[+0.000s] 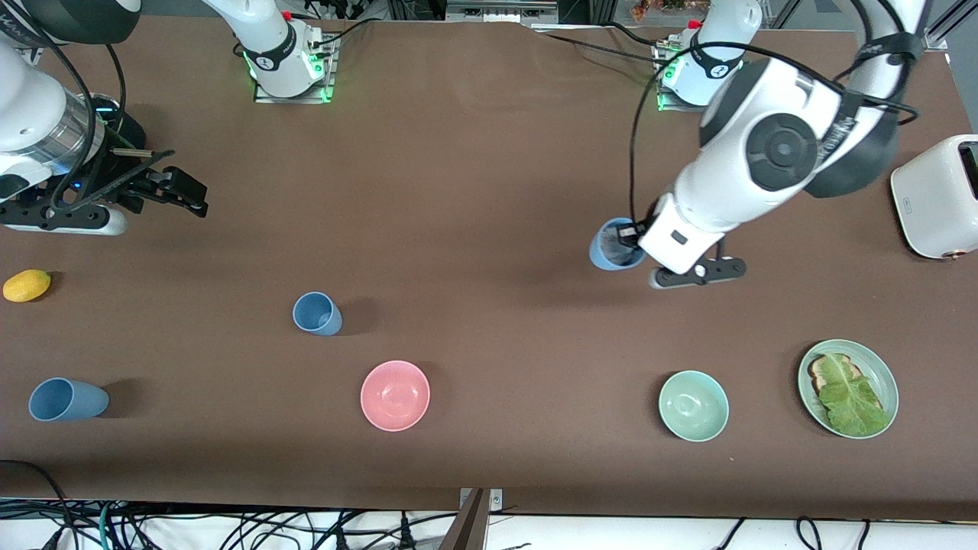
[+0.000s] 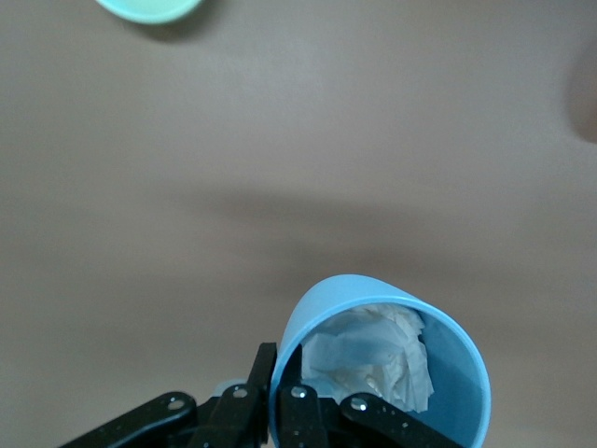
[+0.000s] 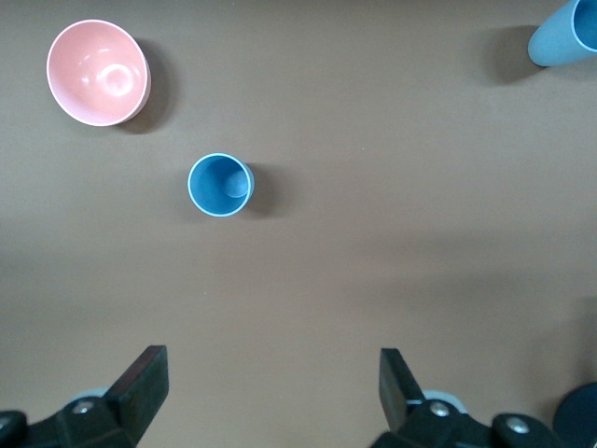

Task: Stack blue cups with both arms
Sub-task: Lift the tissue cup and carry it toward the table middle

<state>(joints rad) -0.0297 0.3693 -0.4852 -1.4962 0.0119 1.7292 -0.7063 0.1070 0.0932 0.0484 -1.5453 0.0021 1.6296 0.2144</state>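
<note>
My left gripper [image 1: 629, 235] is shut on the rim of a light-blue cup [image 1: 613, 246]. It holds the cup tilted above the table at the left arm's end. In the left wrist view one finger is inside and one outside the cup [image 2: 462, 373] at the gripper [image 2: 283, 360], and crumpled white paper lies in the cup. A second blue cup [image 1: 316, 313] stands near the pink bowl and shows in the right wrist view [image 3: 220, 186]. A third blue cup [image 1: 65, 399] sits at the right arm's end, also in that view [image 3: 564, 37]. My right gripper [image 1: 182, 191] [image 3: 270, 369] is open and empty, and that arm waits.
A pink bowl [image 1: 395, 395] [image 3: 98, 72], a mint-green bowl [image 1: 693, 406] [image 2: 149, 7] and a green plate with toast and lettuce [image 1: 886, 374] sit near the front camera. A white toaster [image 1: 936, 195] stands at the left arm's end. A yellow fruit [image 1: 27, 285] lies at the right arm's end.
</note>
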